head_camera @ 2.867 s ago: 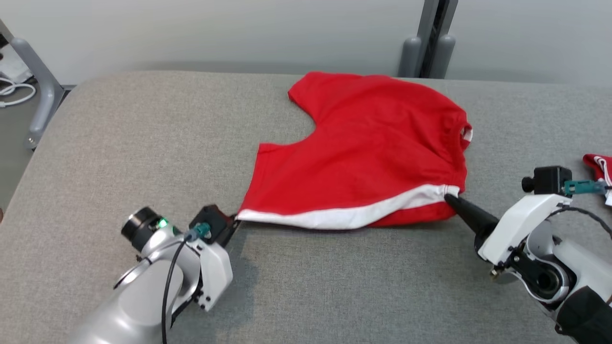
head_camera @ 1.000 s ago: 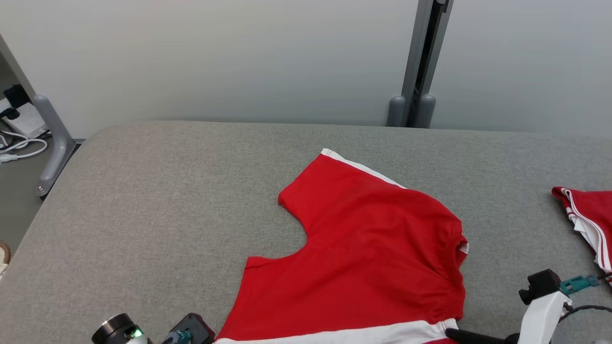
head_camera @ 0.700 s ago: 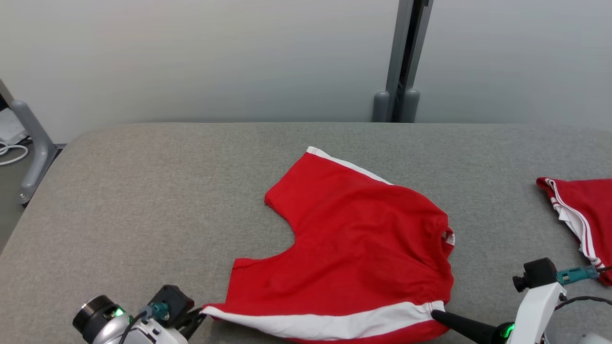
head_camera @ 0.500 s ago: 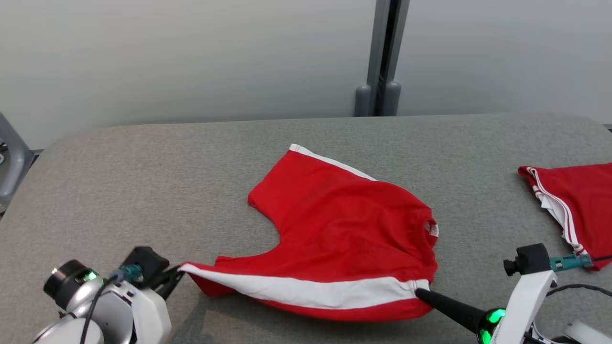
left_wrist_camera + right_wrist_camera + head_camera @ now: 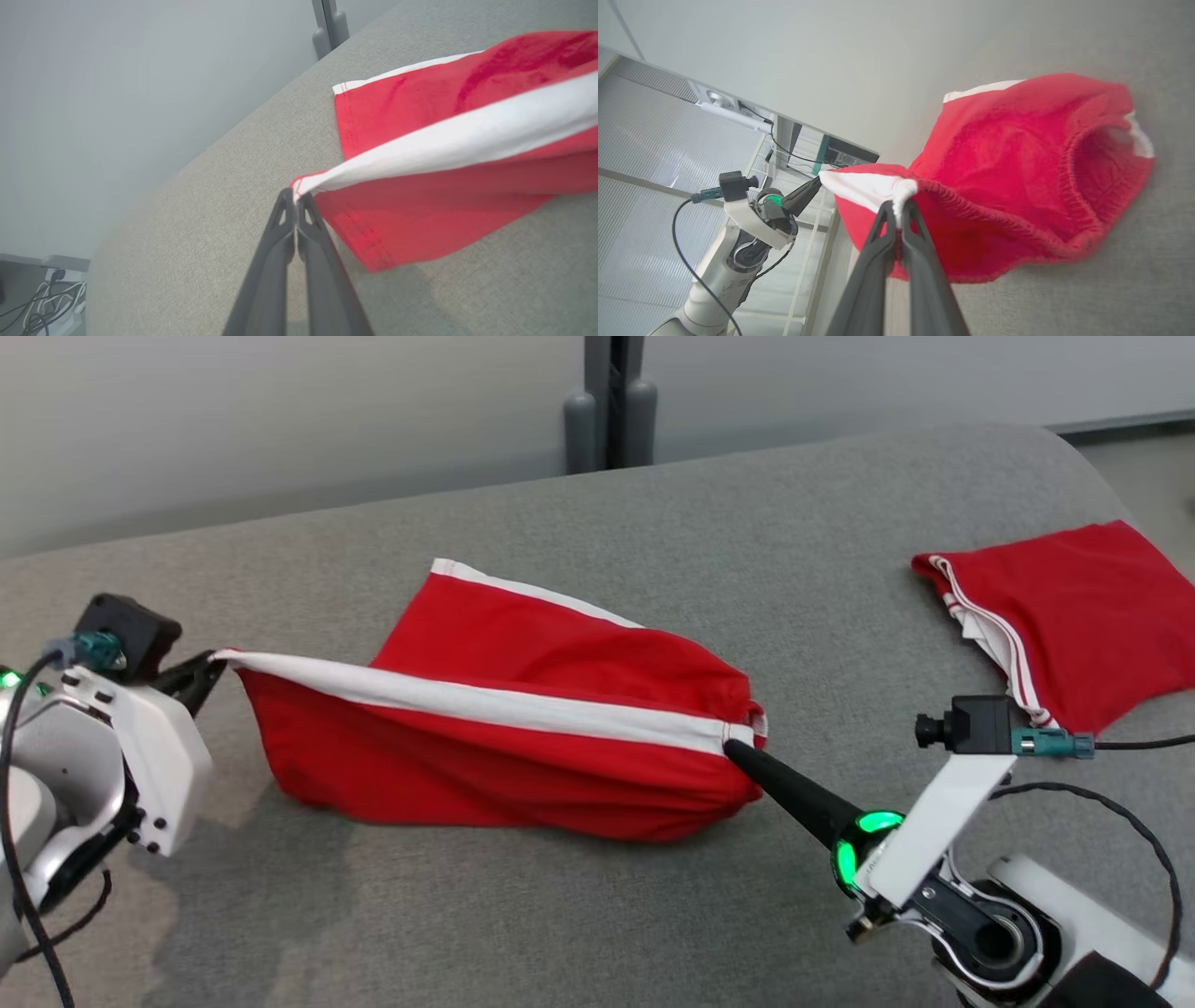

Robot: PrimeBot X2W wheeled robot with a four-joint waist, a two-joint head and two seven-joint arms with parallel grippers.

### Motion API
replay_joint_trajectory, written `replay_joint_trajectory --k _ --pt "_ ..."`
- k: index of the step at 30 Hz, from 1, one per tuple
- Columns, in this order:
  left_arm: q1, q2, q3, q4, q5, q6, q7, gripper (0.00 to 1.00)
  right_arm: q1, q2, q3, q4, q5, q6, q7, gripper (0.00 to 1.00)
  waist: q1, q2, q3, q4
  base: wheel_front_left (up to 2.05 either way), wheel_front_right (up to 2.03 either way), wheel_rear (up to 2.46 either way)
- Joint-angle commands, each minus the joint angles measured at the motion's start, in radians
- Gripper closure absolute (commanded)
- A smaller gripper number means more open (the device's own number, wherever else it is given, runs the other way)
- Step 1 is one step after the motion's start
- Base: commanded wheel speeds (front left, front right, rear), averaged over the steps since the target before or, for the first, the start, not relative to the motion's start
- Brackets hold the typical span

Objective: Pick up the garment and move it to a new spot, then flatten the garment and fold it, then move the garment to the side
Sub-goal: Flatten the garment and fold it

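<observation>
The garment (image 5: 523, 747) is a pair of red shorts with a white side stripe, held stretched between both grippers above the grey table (image 5: 560, 915); its lower part still drapes onto the cloth surface. My left gripper (image 5: 217, 658) is shut on the stripe's left end, seen close up at the left gripper (image 5: 295, 196) pinching the garment (image 5: 444, 154). My right gripper (image 5: 733, 747) is shut on the stripe at the elastic waistband; its wrist view shows the right gripper (image 5: 899, 205) on the gathered garment (image 5: 1017, 163), with the left gripper (image 5: 817, 179) beyond.
A second red garment (image 5: 1074, 616), folded, lies at the table's far right near the rounded edge. A grey post (image 5: 611, 401) stands behind the table against the pale wall. Bare grey table stretches in front of and behind the held shorts.
The head camera has swung right and down. Both grippers have lifted the striped edge off the table and pulled it taut, so the shorts no longer lie flat.
</observation>
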Motion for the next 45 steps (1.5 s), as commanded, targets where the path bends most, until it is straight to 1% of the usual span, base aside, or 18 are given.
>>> replay_joint_trajectory --k 1,6,11,17,21,25,28,32,33,38,45 --pt "-0.034 0.006 0.006 0.019 0.006 -0.009 0.012 1.00 -0.025 0.020 -0.004 0.022 -0.016 0.001 -0.014 1.00 0.0000 0.0000 0.065 -0.065 0.00 0.00 0.00" --pt "-0.156 0.015 -0.015 0.097 0.087 -0.051 0.046 1.00 -0.105 0.114 -0.006 0.114 -0.058 0.000 -0.036 1.00 0.0000 0.0000 0.132 -0.123 0.00 0.00 0.00" --pt "-0.264 -0.020 -0.040 0.188 0.145 -0.099 0.065 1.00 -0.187 0.193 -0.006 0.202 -0.082 0.001 -0.029 1.00 0.0000 0.0000 0.191 -0.170 0.00 0.00 0.00" --pt "-0.347 -0.066 -0.074 0.297 0.191 -0.133 0.058 1.00 -0.240 0.269 -0.019 0.278 -0.094 0.001 -0.054 1.00 0.0000 0.0000 0.236 -0.210 0.00 0.00 0.00" --pt "-0.387 -0.096 -0.094 0.358 0.213 -0.147 0.046 1.00 -0.254 0.294 -0.026 0.302 -0.106 0.000 -0.076 1.00 0.0000 0.0000 0.259 -0.234 0.00 0.00 0.00" --pt "-0.422 -0.115 -0.116 0.412 0.231 -0.158 0.047 1.00 -0.259 0.323 -0.042 0.325 -0.091 0.001 -0.092 1.00 0.0000 0.0000 0.279 -0.257 0.00 0.00 0.00" --pt "-0.435 -0.118 -0.122 0.438 0.237 -0.162 0.038 1.00 -0.262 0.341 -0.040 0.334 -0.094 0.001 -0.093 1.00 0.0000 0.0000 0.285 -0.271 0.00 0.00 0.00" --pt "-0.459 -0.138 -0.131 0.488 0.254 -0.163 0.023 1.00 -0.269 0.367 -0.035 0.343 -0.104 0.001 -0.102 1.00 0.0000 0.0000 0.302 -0.287 0.00 0.00 0.00" --pt "-0.471 -0.150 -0.136 0.513 0.258 -0.162 0.014 1.00 -0.271 0.373 -0.036 0.345 -0.106 0.000 -0.107 1.00 0.0000 0.0000 0.306 -0.294 0.00 0.00 0.00" --pt "-0.496 -0.169 -0.144 0.581 0.270 -0.160 0.001 1.00 -0.278 0.386 -0.049 0.350 -0.110 0.000 -0.129 1.00 0.0000 0.0000 0.318 -0.304 0.00 0.00 0.00" --pt "-0.524 -0.194 -0.152 0.645 0.278 -0.158 -0.045 1.00 -0.282 0.396 -0.052 0.368 -0.121 0.000 -0.147 1.00 0.0000 0.0000 0.331 -0.309 0.00 0.00 0.00"
